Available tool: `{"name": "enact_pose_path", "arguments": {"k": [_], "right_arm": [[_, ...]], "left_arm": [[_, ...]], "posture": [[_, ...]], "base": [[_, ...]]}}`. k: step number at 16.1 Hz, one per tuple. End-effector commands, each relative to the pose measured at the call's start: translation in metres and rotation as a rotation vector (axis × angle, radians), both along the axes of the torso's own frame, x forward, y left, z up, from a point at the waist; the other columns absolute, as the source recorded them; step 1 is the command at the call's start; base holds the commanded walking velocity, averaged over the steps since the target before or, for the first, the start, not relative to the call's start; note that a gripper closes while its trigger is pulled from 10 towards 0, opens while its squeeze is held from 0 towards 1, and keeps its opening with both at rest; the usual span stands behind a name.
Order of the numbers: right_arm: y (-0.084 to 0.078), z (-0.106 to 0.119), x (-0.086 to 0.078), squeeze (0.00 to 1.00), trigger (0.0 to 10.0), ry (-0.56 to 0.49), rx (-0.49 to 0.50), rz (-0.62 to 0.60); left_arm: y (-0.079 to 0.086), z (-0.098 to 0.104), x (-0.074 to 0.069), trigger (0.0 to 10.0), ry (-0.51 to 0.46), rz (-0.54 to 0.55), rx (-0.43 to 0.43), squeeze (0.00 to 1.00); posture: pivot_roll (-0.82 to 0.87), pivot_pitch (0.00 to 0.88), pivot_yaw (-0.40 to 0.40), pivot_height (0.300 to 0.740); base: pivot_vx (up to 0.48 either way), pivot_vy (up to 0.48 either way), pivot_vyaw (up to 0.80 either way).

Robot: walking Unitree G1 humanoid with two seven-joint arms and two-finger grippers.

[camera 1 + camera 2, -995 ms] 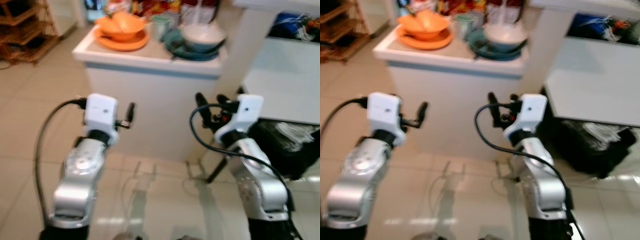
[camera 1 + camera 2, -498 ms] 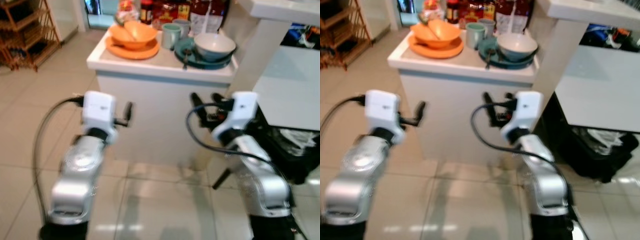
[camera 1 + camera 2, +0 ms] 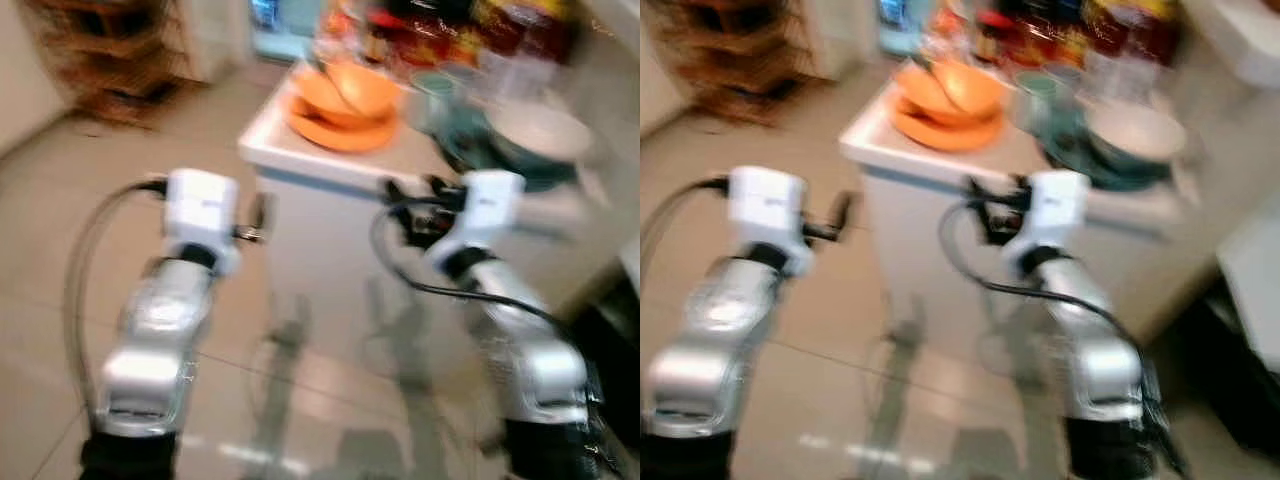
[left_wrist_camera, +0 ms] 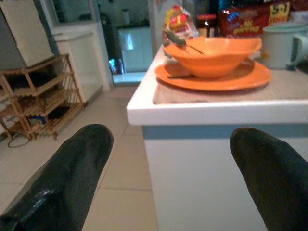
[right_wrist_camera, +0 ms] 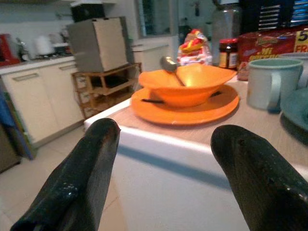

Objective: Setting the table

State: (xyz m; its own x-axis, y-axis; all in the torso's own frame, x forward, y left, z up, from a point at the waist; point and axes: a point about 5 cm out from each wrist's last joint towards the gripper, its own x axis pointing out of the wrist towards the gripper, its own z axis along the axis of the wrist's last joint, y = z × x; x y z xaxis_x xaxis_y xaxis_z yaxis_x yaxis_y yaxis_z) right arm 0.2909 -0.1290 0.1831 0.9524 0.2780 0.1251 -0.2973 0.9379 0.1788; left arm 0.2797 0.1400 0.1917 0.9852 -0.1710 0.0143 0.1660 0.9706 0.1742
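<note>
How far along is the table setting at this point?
Barely begun. The orange bowl sits on its orange plate beside the mug on the white counter. The left gripper and right gripper face the counter, jaws open and empty. Picking up and placing everything remains.

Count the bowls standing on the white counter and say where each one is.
2. The orange bowl sits on the orange plate near the counter's corner; the pale bowl sits on a teal plate beyond the mug. Others may be hidden.
</note>
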Motion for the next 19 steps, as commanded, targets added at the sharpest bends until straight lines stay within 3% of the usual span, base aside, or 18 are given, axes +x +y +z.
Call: {"name": "enact_pose_path", "arguments": {"k": [1, 6, 12, 14, 18, 19], "right_arm": [[0.006, 0.012, -0.001, 0.00, 10.0, -0.042, 0.033, 0.021], [-0.010, 0.045, -0.002, 0.00, 10.0, -0.137, 0.010, -0.041], [-0.027, 0.069, 0.003, 0.00, 10.0, -0.135, -0.072, -0.046], [-0.040, 0.069, 0.011, 0.00, 10.0, -0.055, -0.136, -0.086], [-0.061, 0.077, 0.025, 0.00, 10.0, 0.068, -0.162, -0.104], [-0.066, 0.079, 0.031, 0.83, 10.0, 0.090, -0.160, -0.109]], "left_arm": [[0.007, 0.004, 0.000, 10.0, -0.013, 0.022, 0.022, 0.00], [0.002, 0.011, 0.005, 10.0, -0.037, -0.025, 0.029, 0.00], [-0.003, 0.013, 0.006, 10.0, -0.040, -0.047, 0.028, 0.00], [-0.003, 0.013, 0.005, 10.0, -0.041, -0.051, 0.039, 0.00], [-0.009, 0.016, 0.001, 10.0, -0.061, -0.124, 0.080, 0.00], [-0.011, 0.017, 0.000, 10.0, -0.068, -0.150, 0.080, 0.00]], "posture": [[0.10, 0.008, -0.067, 0.740], [0.09, 0.000, -0.042, 0.740], [0.09, 0.000, -0.038, 0.740], [0.09, 0.000, -0.040, 0.740], [0.09, 0.007, -0.049, 0.740], [0.09, 0.008, -0.052, 0.740]], "base": [[0.465, 0.000, 0.00], [0.466, 0.000, 0.00], [0.466, 0.000, 0.00], [0.456, 0.000, 0.00], [0.000, 0.000, 0.00], [0.000, 0.000, 0.00]]}}
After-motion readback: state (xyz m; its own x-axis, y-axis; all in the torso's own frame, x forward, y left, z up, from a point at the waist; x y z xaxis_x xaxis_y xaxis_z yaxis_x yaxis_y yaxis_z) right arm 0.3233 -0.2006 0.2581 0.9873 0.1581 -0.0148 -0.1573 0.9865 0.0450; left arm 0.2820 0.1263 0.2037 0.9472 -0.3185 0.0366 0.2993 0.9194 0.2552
